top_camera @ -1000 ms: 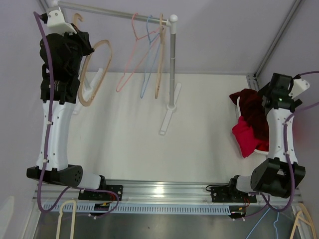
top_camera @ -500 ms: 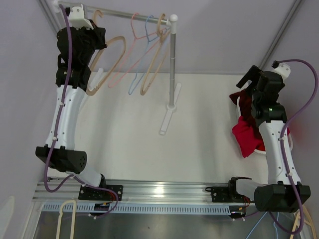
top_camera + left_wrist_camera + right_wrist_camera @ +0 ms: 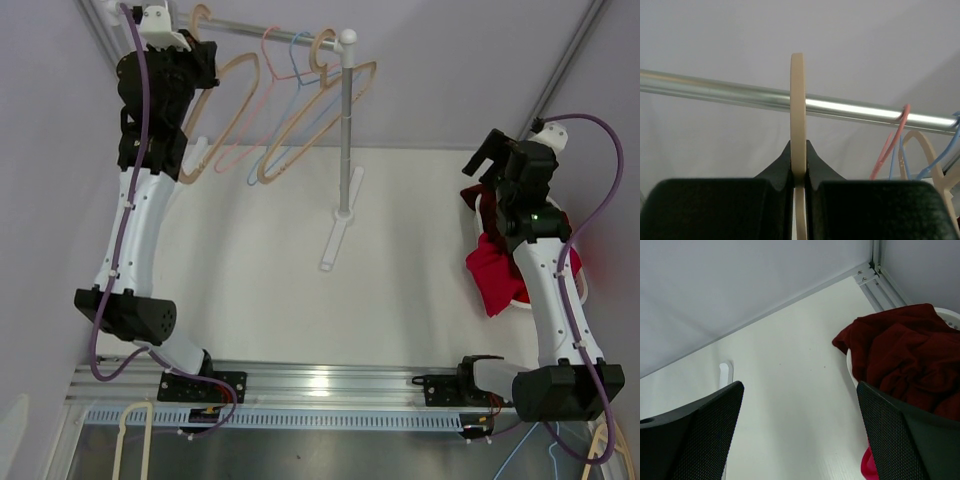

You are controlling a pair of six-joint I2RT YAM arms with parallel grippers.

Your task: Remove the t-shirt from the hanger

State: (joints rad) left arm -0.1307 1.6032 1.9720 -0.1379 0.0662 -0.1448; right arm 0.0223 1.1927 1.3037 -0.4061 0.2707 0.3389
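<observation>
Glossy metal rail (image 3: 715,90), smooth matt beige hanger (image 3: 797,115), soft crumpled dark-red cloth (image 3: 900,355), matt white table (image 3: 790,390).

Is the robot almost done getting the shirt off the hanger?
Nearly, it seems. Done: the beige hanger looks bare, and red clothing lies heaped in the white basket. In hand: the left pincer is shut on that hanger, its hook up at the metal rail. The right pincer is open and empty. Left: probably just hanging it up and letting go.

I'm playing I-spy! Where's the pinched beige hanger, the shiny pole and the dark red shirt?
beige hanger (image 3: 797,102), left wrist view, its thin edge crossing the pole.
shiny pole (image 3: 715,89), left wrist view, its bare left stretch.
dark red shirt (image 3: 900,355), right wrist view, its crumpled middle.
</observation>
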